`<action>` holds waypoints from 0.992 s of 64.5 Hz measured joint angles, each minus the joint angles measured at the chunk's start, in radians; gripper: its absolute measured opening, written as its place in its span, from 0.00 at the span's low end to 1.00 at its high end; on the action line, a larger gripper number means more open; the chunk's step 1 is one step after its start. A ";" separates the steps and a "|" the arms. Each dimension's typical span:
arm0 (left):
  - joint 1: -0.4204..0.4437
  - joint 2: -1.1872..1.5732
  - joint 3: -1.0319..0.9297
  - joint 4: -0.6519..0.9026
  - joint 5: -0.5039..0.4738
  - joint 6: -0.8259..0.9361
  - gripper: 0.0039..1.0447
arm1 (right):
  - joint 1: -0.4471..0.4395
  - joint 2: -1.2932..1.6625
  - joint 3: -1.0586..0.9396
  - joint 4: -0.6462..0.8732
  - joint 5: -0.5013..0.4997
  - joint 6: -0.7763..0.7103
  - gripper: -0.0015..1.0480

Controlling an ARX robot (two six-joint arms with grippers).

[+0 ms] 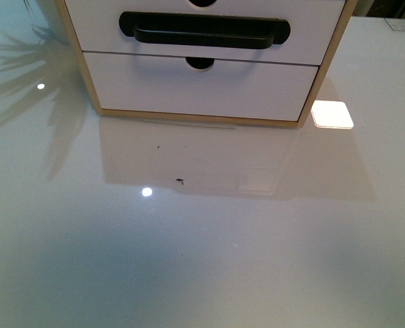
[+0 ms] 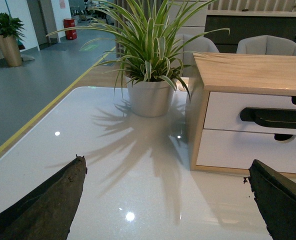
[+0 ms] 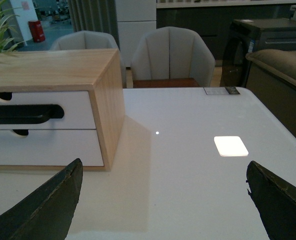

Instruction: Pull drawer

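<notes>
One white glossy table [image 1: 202,260], bearing all below.

Two pale padded chairs [image 3: 170,55], beyond the cabinet, past the table's far edge.

One cabinet [image 2: 248,72]: light wood frame and top, two white fronts stacked, standing on the table.

One plant [image 2: 153,45], long striped leaves, in a white pot [image 2: 149,97], just beside the cabinet's left wall, not touching it.

One drawer [image 1: 312,34]: upper tier of the cabinet, white front, half-round notch in top edge, front flush with the frame as far as can be seen.

One lower front [image 1: 189,89]: bottom tier of the cabinet, plain white, notch only.

One handle [image 1: 202,31]: wide black bar, mounted across the drawer's middle, untouched.

One left gripper [image 2: 165,167]: before the cabinet, off its plant-side corner, well apart from it; dark fingers [image 2: 48,200] spread wide, nothing between them.

One right gripper [image 3: 164,164]: before the cabinet, off its other front corner, well apart from it; fingers [image 3: 278,200] likewise spread wide, nothing held. Neither gripper in the front view.

One bright square light patch [image 1: 332,114] on the table, near the cabinet's right front corner.

One small dark speck [image 1: 180,181] on the table, before the cabinet.
</notes>
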 joint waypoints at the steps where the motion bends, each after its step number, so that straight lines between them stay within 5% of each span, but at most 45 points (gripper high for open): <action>1: 0.000 0.000 0.000 0.000 0.000 0.000 0.93 | 0.000 0.000 0.000 0.000 0.000 0.000 0.91; 55: 0.000 0.000 0.000 0.000 0.000 0.000 0.93 | 0.000 0.000 0.000 0.000 0.000 0.000 0.91; 64: -0.108 0.082 0.016 -0.044 -0.184 0.089 0.93 | 0.055 0.162 0.077 -0.190 0.154 -0.016 0.91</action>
